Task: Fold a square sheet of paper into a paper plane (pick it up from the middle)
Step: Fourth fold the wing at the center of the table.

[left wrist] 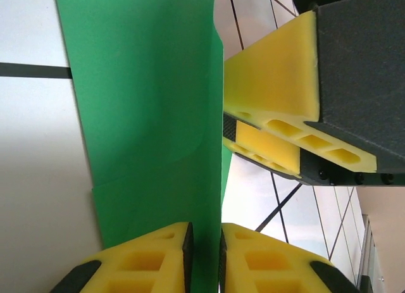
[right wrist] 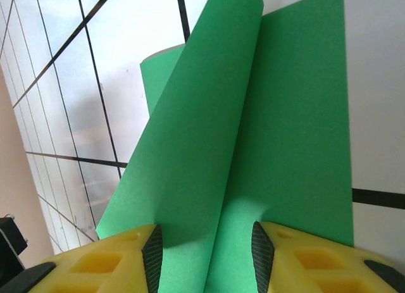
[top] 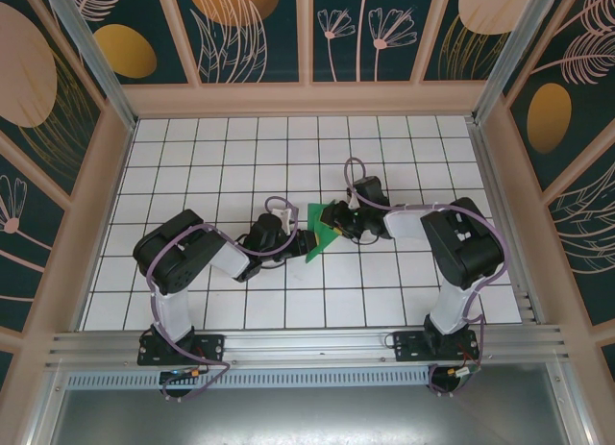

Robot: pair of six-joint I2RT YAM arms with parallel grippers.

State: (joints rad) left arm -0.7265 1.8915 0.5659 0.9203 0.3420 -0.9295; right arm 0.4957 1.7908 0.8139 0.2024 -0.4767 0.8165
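Top external gave you the whole layout: your left gripper (top: 304,241) reached in from the left, the green sheet of paper (top: 322,232) lay on the middle of the white grid table (top: 192,147), and your right gripper (top: 340,221) faced it from the right, the two almost nose to nose. What that view could not settle for you was the grip. Left wrist showed it: the yellow fingers (left wrist: 145,255) were partly open, with the sheet's edge in the slot between them but not yet clamped. The paper ran flat away from the camera with a soft bend across it, and the right gripper's yellow pads (left wrist: 272,78) sat just beside the sheet's right edge. Right wrist told you something the other two did not: there the sheet was doubled into a loose fold, one layer curling over the other, and the fingers (right wrist: 126,258) stood apart with that fold running between them.
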